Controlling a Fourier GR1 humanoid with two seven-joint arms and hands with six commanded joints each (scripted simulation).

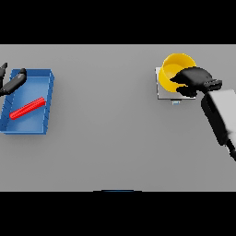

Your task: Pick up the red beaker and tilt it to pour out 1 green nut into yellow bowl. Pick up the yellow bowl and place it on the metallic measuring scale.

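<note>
On the near part of the grey surface (pixel 115 147) nothing lies, so the work all sits farther back. At the robot's left, the red beaker (pixel 27 108) lies on its side inside the blue tray (pixel 48 99), just below the fingers of the left hand (pixel 13 83), which reach over the tray's upper corner straight and relaxed, holding nothing. At the right, the right hand (pixel 196 79) has its fingers curled over the near rim of the yellow bowl (pixel 175 67), apparently gripping it. The bowl stands over the metallic measuring scale (pixel 160 90), whose plate shows beneath and beside those fingers. Whether a green nut lies in the bowl cannot be told. Judging from this, the pour seems finished and the bowl is at the scale; only releasing it seems left.
</note>
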